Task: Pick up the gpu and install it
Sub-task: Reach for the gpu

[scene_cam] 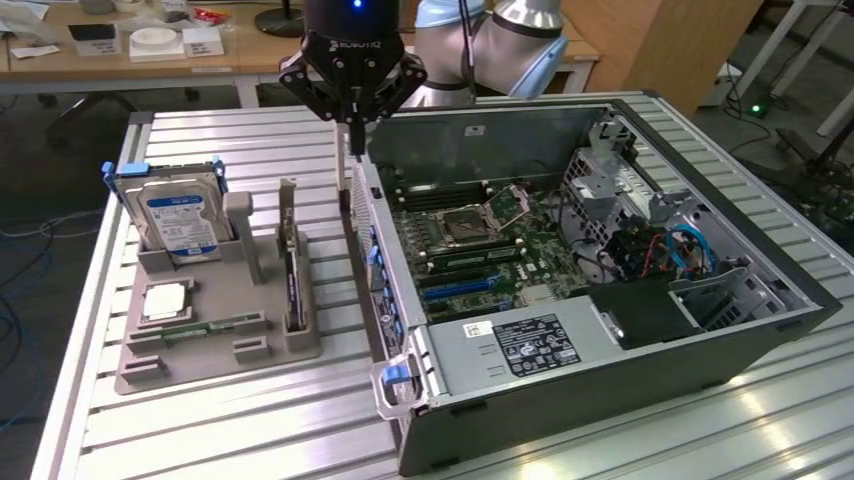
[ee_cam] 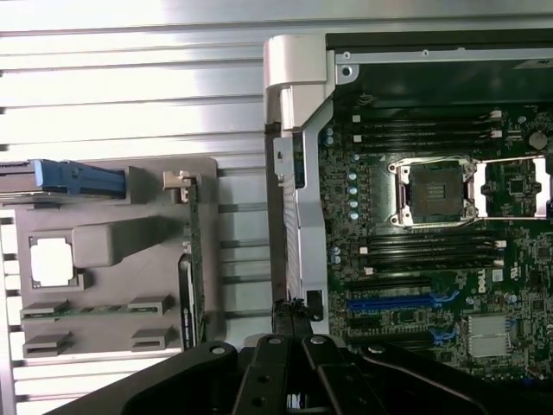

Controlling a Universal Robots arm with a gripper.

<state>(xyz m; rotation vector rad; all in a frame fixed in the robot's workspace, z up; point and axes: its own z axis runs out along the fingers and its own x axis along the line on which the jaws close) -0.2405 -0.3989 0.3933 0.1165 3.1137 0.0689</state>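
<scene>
Gpu [scene_cam: 291,275], thin dark card with silvery bracket, stands edgewise in tray [scene_cam: 200,352]; tool [scene_cam: 356,148] closed.

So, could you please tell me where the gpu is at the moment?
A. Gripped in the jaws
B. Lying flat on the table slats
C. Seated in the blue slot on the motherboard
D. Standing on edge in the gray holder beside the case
D: the gpu stands on edge in a slot of the gray holder, to the exterior view's left of the open computer case.
</scene>
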